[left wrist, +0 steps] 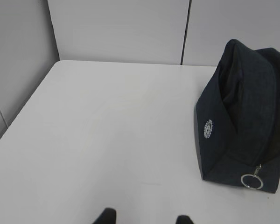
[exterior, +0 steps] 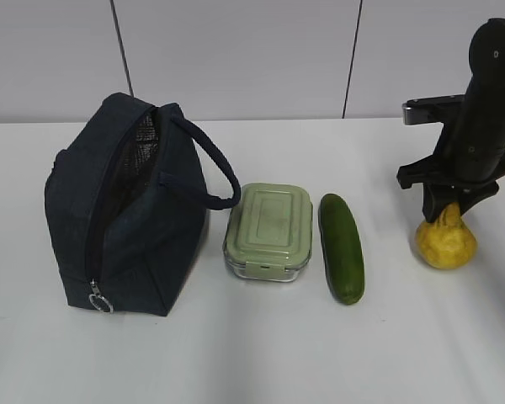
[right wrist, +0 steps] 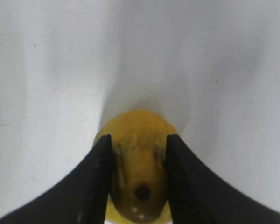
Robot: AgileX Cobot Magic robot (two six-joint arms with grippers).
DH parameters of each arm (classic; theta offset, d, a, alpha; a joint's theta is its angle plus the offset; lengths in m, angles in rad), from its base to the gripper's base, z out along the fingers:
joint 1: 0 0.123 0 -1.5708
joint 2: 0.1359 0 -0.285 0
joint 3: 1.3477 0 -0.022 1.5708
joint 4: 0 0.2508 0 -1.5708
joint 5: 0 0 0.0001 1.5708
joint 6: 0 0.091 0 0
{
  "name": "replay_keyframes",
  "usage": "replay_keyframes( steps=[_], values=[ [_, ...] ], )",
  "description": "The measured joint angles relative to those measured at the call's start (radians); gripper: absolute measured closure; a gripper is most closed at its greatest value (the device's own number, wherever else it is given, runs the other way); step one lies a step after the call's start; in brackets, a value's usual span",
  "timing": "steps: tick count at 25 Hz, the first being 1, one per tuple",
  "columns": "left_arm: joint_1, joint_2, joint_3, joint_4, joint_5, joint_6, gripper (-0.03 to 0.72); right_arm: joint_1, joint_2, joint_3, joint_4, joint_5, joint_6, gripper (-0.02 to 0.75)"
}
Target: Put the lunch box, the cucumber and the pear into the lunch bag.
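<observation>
The pear (exterior: 446, 242) is seen at the right of the exterior frame, standing on the table (exterior: 261, 353) with its neck up. It is straddled from above by the right gripper (exterior: 447, 212); in the right wrist view the two black fingers (right wrist: 95, 179) lie against either side of the pear's (right wrist: 139, 163) neck, so the pincer is judged to be closed on it, though the fruit appears to rest on the surface.

To its left, in the middle of the exterior frame, the cucumber (exterior: 342, 247) lies lengthwise, and just beside that the box (exterior: 269, 231) sits with its green lid on. Neither is touched.

The bag (exterior: 126, 210) stands at the left, its zip parted and the ring pull (exterior: 100, 301) hanging at the lower end. Nothing can be seen inside it.

The left gripper (left wrist: 144, 218) is shown only as two fingertips at the bottom edge of the left wrist view, set apart and holding nothing, with the bag (left wrist: 245, 116) at the right.

No item is judged packed yet; all three remain to be placed.
</observation>
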Motion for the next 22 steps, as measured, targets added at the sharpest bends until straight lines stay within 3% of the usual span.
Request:
replay_keyframes(
  steps=[22],
  values=[
    [0.0,0.042,-0.001,-0.033,-0.001,0.0,0.446,0.0,0.002,-0.083,0.085,0.079,-0.025,0.471]
  ],
)
